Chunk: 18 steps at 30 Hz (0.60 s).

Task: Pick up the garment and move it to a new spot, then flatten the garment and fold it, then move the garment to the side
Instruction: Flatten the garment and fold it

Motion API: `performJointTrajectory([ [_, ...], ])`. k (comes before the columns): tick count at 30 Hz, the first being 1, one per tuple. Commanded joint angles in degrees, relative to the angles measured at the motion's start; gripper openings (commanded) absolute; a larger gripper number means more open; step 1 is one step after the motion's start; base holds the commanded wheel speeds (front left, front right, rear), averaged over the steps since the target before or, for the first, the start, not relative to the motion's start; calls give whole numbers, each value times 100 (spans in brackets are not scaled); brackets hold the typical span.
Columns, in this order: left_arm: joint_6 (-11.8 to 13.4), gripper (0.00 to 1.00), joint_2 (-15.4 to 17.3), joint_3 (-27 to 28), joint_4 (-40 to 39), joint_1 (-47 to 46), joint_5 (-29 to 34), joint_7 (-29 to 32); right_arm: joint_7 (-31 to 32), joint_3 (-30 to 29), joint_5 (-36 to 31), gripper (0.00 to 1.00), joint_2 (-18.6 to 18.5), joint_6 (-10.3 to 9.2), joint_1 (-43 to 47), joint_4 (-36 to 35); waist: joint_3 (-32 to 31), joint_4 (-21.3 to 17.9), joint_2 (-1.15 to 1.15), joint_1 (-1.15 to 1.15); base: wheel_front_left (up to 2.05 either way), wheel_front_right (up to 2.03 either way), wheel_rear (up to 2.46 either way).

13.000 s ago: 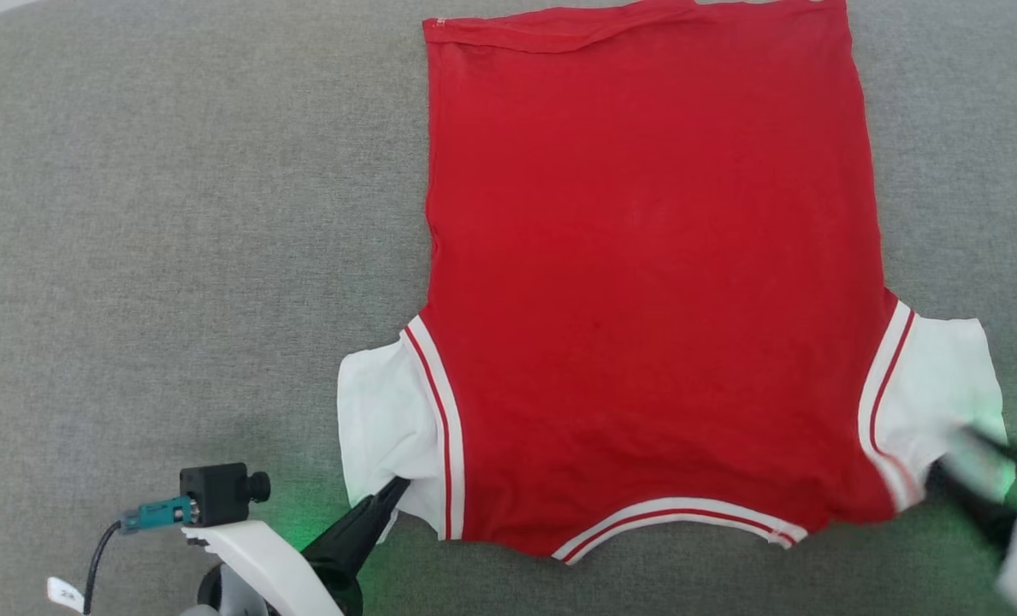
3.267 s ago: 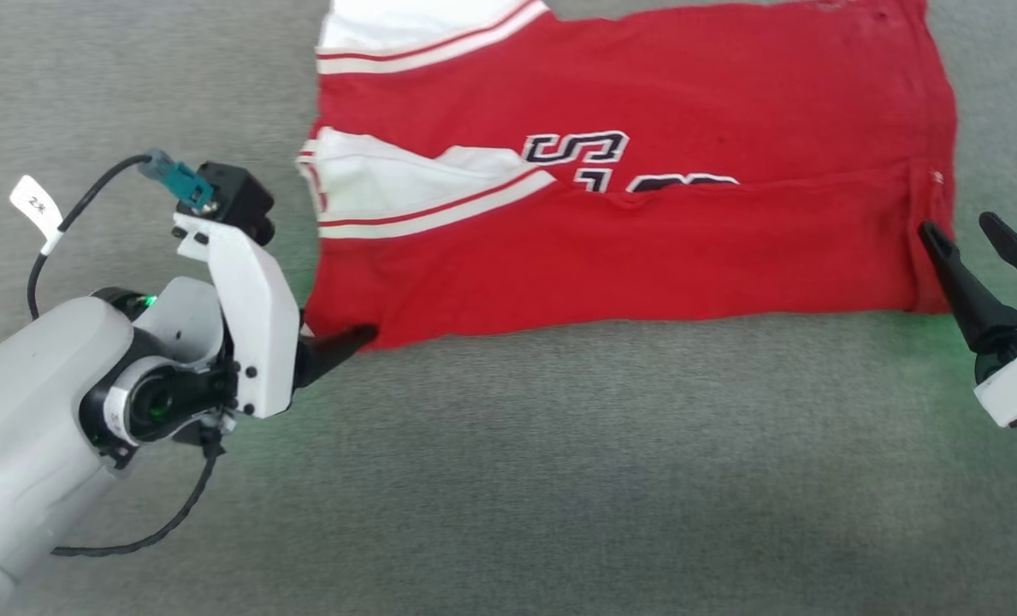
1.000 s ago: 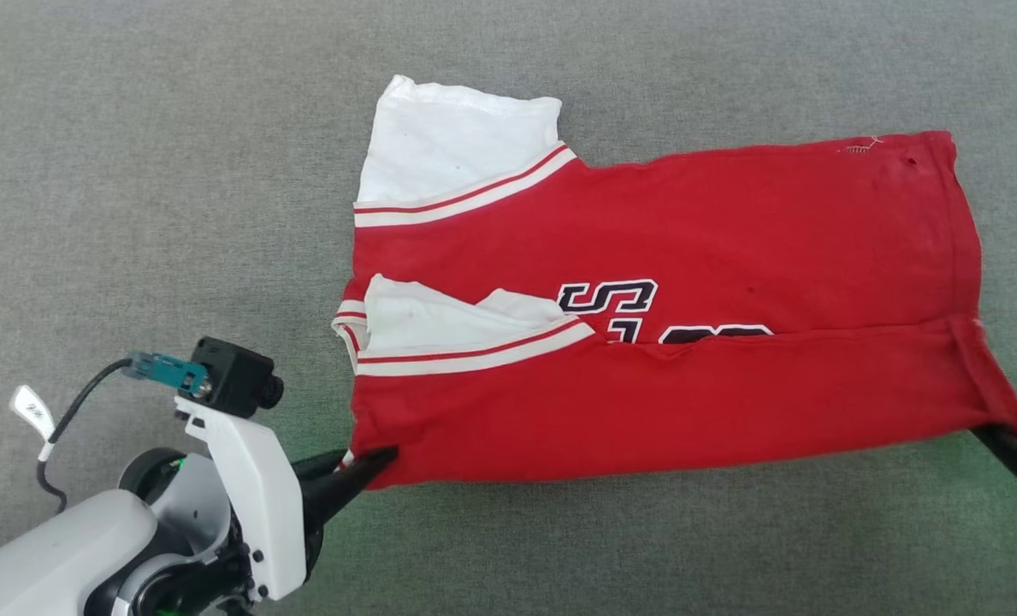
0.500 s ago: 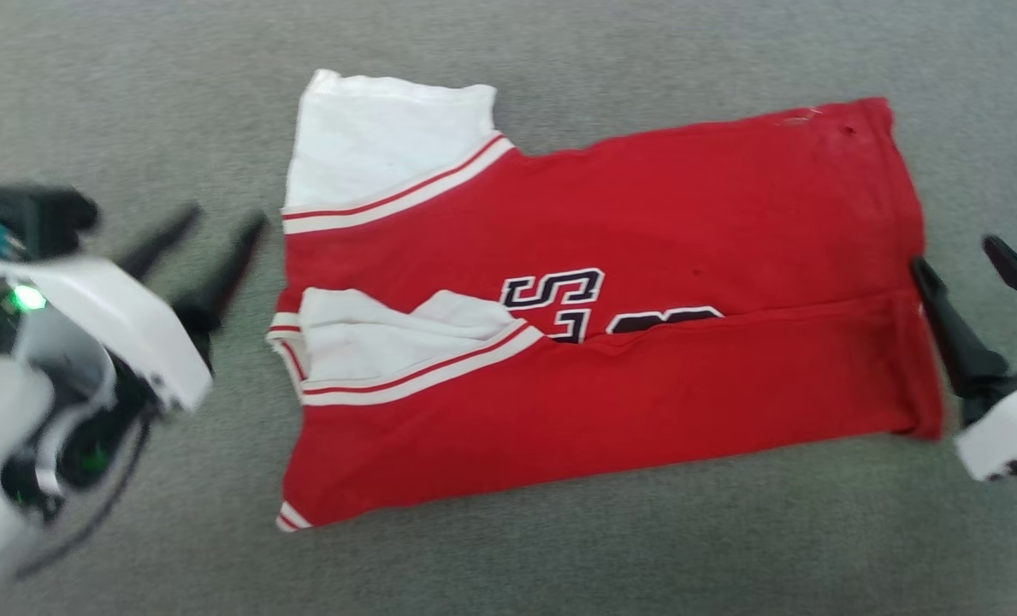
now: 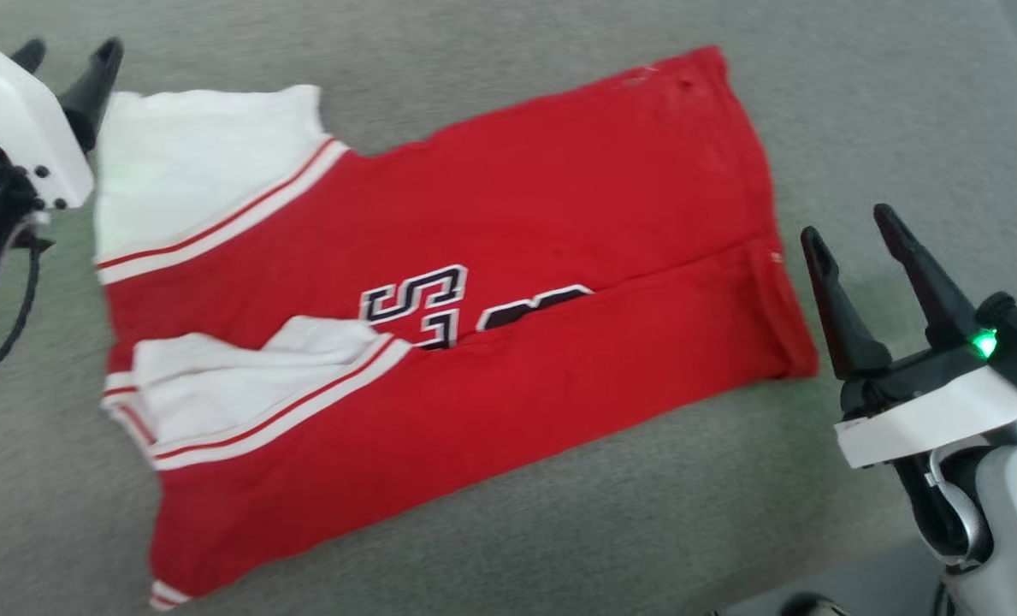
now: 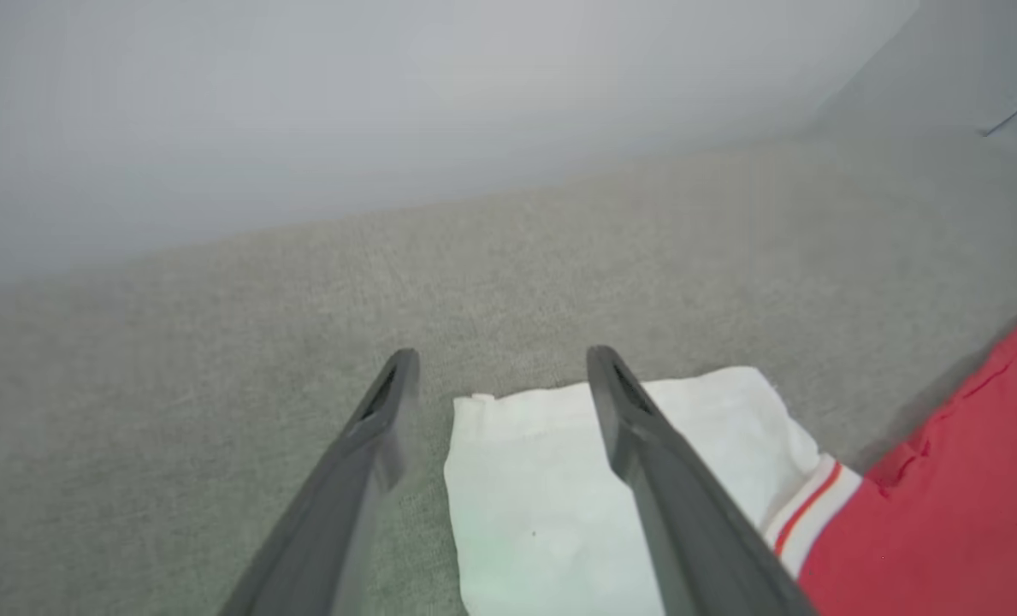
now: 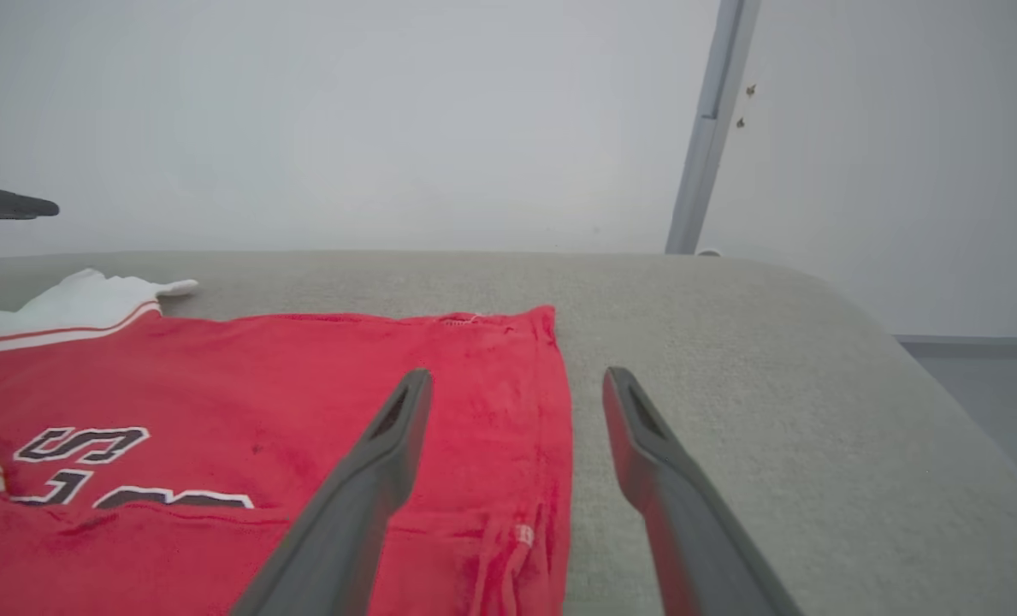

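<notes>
1. Our left gripper has let go since a second ago: it then pinched a near corner of the garment [image 5: 508, 257], and now neither gripper holds it (our head camera has swung too, so the tilt of the whole picture is no move of the cloth).
2. Our left gripper [image 6: 501, 368] has its fingers [image 6: 645, 445] spread wide at the garment's far white sleeve [image 6: 542, 513]. One finger is over the sleeve's outer edge and the other over the grey cushion [image 5: 559, 530] beside it. We cannot tell whether they touch.
3. Our right gripper [image 5: 850, 227] is likewise spread wide and empty, just beside the garment's hem end.
4. Lying on the cushion, the garment is folded lengthwise, its near half partly covering the lettering [image 5: 414, 299]. Its long axis runs across us, with the sleeves to our left and the hem to our right, angled away.
</notes>
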Motion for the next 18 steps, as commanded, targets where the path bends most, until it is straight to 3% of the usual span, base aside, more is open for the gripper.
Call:
performJointTrajectory([
  [1,-17,100,-6,-71,86,-63,-1,170,-61,12,39,100,28,-2,-32,5,122,-228,0,0,0,0,0],
  [6,-25,100,120,-275,612,-468,-348,1851,-117,132,114,100,79,-2,-38,65,194,-474,0,0,0,0,0],
  [11,49,100,148,-477,775,-618,-561,3023,-142,188,200,100,28,-2,-34,96,280,-526,0,0,0,0,0],
  [12,17,86,109,-473,749,-612,-639,3165,-140,180,211,100,23,-2,-51,90,307,-514,0,0,0,0,0],
  [13,46,56,61,-440,740,-603,-714,3246,-122,184,234,100,14,-2,-78,82,332,-500,0,0,0,0,0],
  [15,60,22,29,-497,684,-626,-671,3340,-44,206,249,100,-67,-2,-167,57,389,-457,0,0,0,0,0],
  [16,26,0,27,-532,641,-639,-637,3340,-8,226,266,100,-115,-2,-205,47,417,-429,0,0,0,0,0],
  [18,-6,0,-19,-518,608,-628,-645,3272,136,282,276,100,-229,-2,-322,32,465,-373,0,0,0,0,0],
])
